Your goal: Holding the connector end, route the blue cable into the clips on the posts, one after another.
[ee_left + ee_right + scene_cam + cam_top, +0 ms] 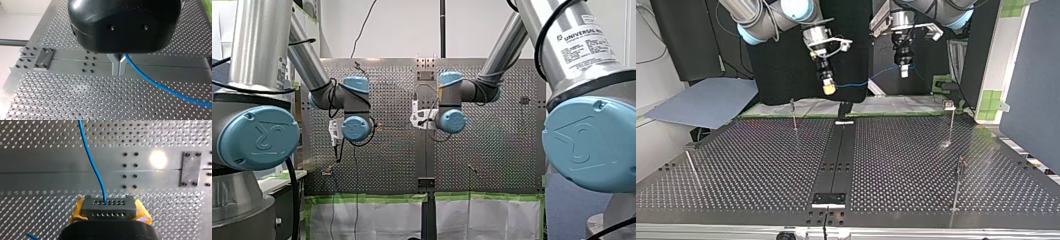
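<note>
Right wrist view: right tool (pixel 109 208) snug around connector (pixel 109 213).

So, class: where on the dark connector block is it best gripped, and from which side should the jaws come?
Grip the connector across its two short end faces, coming from the rear, opposite the holed face where the blue cable exits. The block looks rectangular, so those ends suit flat pads, and the cable is left free. My right gripper holds it just so.

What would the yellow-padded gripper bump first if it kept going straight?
Probably the table's smooth middle strip; my right gripper, holding the connector, points at it, with only blue cable between.
</note>
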